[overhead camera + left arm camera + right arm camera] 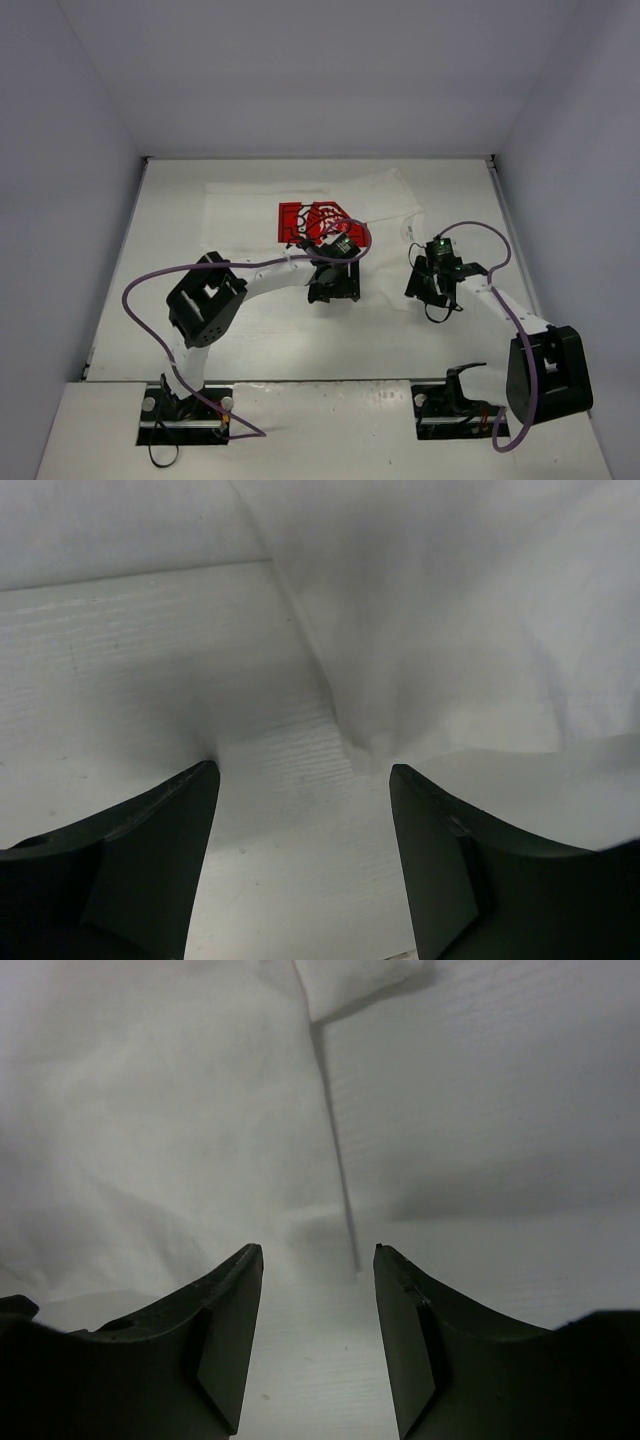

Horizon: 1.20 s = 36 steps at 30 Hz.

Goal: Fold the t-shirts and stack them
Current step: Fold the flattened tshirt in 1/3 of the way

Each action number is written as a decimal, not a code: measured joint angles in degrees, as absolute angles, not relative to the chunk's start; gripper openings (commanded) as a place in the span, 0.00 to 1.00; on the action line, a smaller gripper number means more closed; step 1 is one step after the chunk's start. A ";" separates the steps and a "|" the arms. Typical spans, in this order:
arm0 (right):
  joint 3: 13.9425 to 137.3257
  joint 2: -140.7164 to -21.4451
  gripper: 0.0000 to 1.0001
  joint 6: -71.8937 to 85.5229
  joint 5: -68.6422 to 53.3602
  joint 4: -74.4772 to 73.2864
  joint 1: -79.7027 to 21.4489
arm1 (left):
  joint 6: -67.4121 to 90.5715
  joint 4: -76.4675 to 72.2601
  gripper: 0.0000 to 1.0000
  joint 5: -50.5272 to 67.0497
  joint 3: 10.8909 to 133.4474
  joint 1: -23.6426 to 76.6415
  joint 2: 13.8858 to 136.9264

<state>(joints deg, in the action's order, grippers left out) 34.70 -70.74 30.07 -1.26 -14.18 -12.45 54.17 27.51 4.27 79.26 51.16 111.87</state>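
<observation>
White t-shirt (250,215) edge lies before my left pincer (305,770) and right pincer (318,1250); both gape empty, uncovered table (120,660) beside.

T-shirt (245,215) on table (170,320); left pincer (303,770), right pincer (318,1250) at near edge.

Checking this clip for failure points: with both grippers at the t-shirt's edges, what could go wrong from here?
1. The left gripper stands open over bare table, with the edge of the t-shirt just ahead; closing here might catch nothing.
2. The open right gripper straddles only the shirt's edge, so a pinch may take a thin margin that slips.
3. White fabric on a white surface makes either edge easy to misjudge.
</observation>
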 measured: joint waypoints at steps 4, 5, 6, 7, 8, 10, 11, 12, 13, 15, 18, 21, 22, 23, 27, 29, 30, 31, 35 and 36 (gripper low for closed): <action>34.24 -71.75 0.45 30.81 -0.18 -14.10 -12.49 | 54.97 27.37 0.54 3.28 79.54 51.16 112.27; 34.24 -72.23 0.45 31.01 0.02 -13.93 -12.53 | 55.04 27.49 0.51 3.09 79.89 51.17 112.60; 34.21 -72.74 0.45 31.21 0.17 -13.71 -12.62 | 55.05 27.52 0.49 2.93 80.36 51.22 112.95; 34.15 -73.24 0.45 31.39 0.25 -13.46 -12.71 | 55.02 27.49 0.47 2.78 80.94 51.31 113.39; 34.08 -73.67 0.45 31.52 0.24 -13.19 -12.78 | 55.02 27.50 0.46 2.70 81.64 51.46 113.97; 33.90 -74.38 0.44 31.61 0.34 -12.64 -13.10 | 54.95 27.25 0.46 2.63 82.69 51.84 114.78; 33.89 -74.54 0.44 31.65 0.63 -12.56 -13.44 | 54.93 27.04 0.45 2.61 82.91 52.09 114.96; 33.89 -74.62 0.44 31.69 0.91 -12.49 -13.95 | 54.92 26.99 0.42 2.52 82.94 52.29 114.99; 33.89 -74.67 0.44 31.71 1.02 -12.33 -14.44 | 54.88 27.02 0.36 2.42 82.94 52.43 115.00; 33.87 -75.01 0.43 31.76 1.07 -11.82 -15.08 | 54.57 27.03 0.25 2.31 82.94 52.55 115.07; 33.82 -75.88 0.38 31.99 1.16 -10.81 -15.55 | 54.42 27.02 0.11 2.30 83.13 52.80 115.62; 33.73 -76.13 0.17 32.51 1.41 -9.95 -15.86 | 53.87 26.95 0.00 2.24 83.69 52.82 116.16; 33.69 -76.28 0.09 32.75 1.49 -9.70 -15.86 | 53.64 27.00 0.00 2.15 83.92 52.82 116.33; 33.67 -76.45 0.03 32.84 1.57 -9.46 -15.86 | 53.29 26.96 0.00 2.06 84.10 52.82 116.41; 33.94 -76.82 0.00 32.87 1.77 -9.29 -15.86 | 51.10 27.28 0.00 1.87 85.09 52.43 116.45; 35.07 -77.07 0.00 32.39 1.76 -10.12 -15.86 | 49.32 27.55 0.00 1.71 86.32 51.97 116.44; 36.34 -77.38 0.00 32.00 1.77 -10.91 -15.86 | 48.36 27.67 0.00 1.53 87.23 51.52 116.44; 38.13 -77.90 0.00 31.52 1.80 -11.53 -15.86 | 47.25 27.82 0.00 1.44 88.40 50.86 116.44; 50.30 -82.28 0.00 29.15 2.20 -12.66 -15.55 | 42.97 28.05 0.00 1.40 94.79 46.34 116.44; 53.59 -83.42 0.00 28.54 2.22 -12.05 -15.34 | 42.05 27.91 0.00 1.37 96.53 44.91 116.44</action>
